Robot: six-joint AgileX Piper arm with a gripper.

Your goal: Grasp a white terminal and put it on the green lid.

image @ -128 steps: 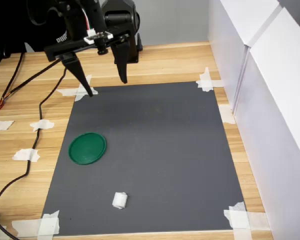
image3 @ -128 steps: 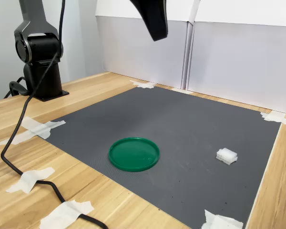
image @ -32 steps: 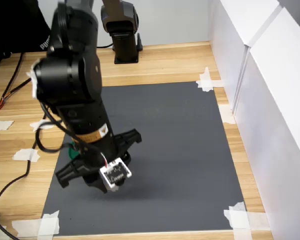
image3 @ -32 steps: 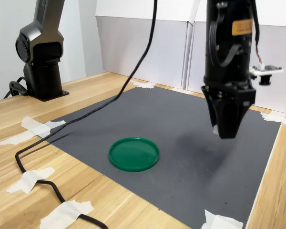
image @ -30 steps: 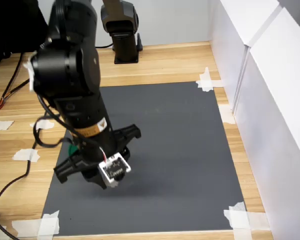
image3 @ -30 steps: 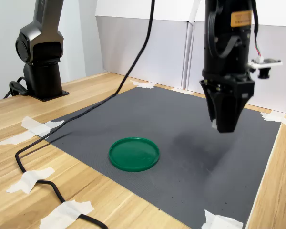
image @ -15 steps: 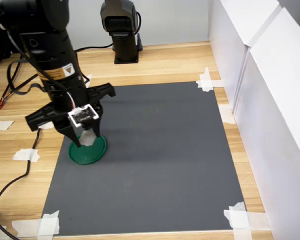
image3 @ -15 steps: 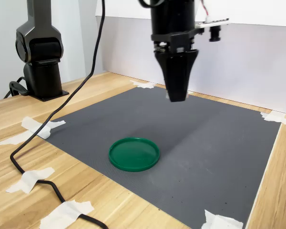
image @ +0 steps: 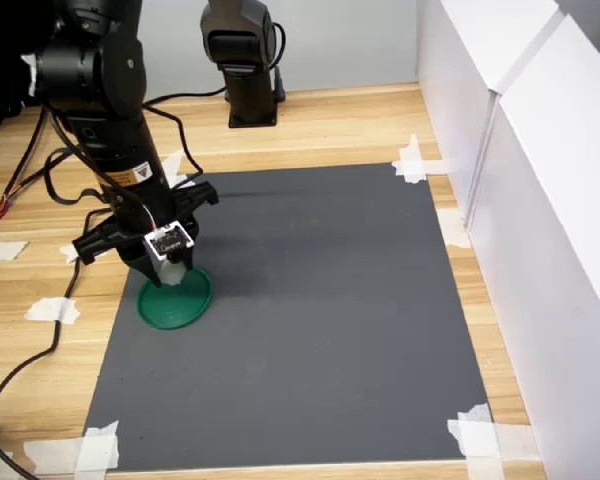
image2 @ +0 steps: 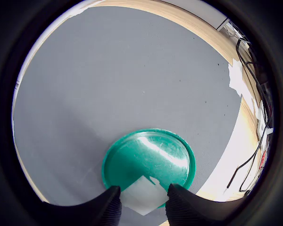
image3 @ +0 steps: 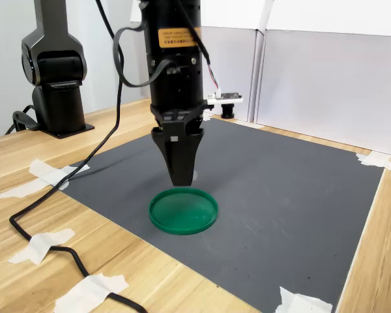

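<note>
We see a light wood table (image: 330,125) w/ a dark grey mat (image: 320,300) flat on it, corners held by white tape pieces (image: 412,160). Green lid (image: 174,297) lies on the mat near the first exterior view's left edge. Black cable (image3: 45,241) and arm base (image: 250,105) sit on bare wood

white terminal (image2: 140,195) mostly hidden between gripper (image2: 140,207) fingers, arm's upper part cut off in both exterior views

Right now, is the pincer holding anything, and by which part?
Yes: the pincer grips the white terminal by two opposite sides, above the green lid.
</note>
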